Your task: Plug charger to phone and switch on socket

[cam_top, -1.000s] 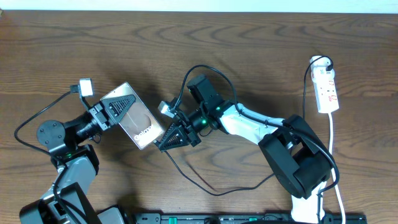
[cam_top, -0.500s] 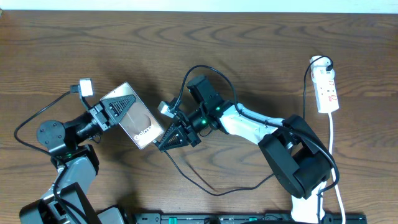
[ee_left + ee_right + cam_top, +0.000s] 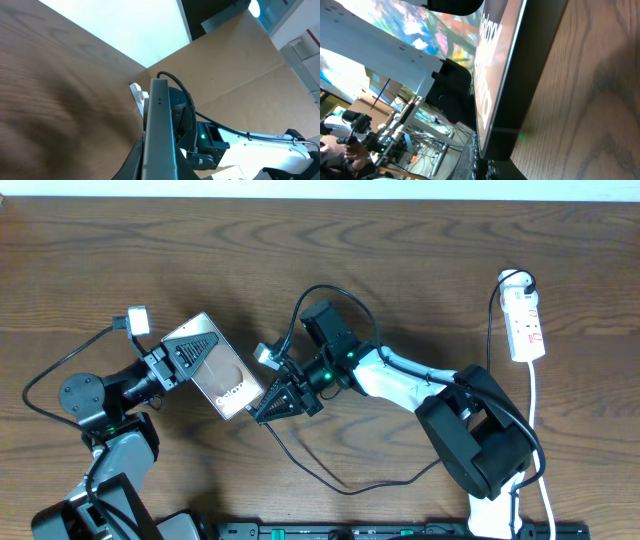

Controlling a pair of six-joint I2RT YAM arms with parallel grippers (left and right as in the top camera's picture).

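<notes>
My left pincer (image 3: 195,348) was clamped on the upper end of the phone (image 3: 232,385), left of centre in the overhead view, holding it grey face up with the white lettering showing. In the left wrist view I saw it edge-on, a thin slab running up the middle. My right pincer (image 3: 258,415) was closed, its tips just beside the phone's lower right edge. The charger (image 3: 310,468) ran out from those tips and looped down across the table, so I judged I had its plug end, though the tip itself was hidden. The phone looked light, stiff and slick on the glossy side. It was best gripped across its flat faces, well away from the port edge. The cable looked limp and would give no push, so I should hold it close behind the tip. The socket (image 3: 527,325) lay well apart at the upper right, with a black plug already in it.
</notes>
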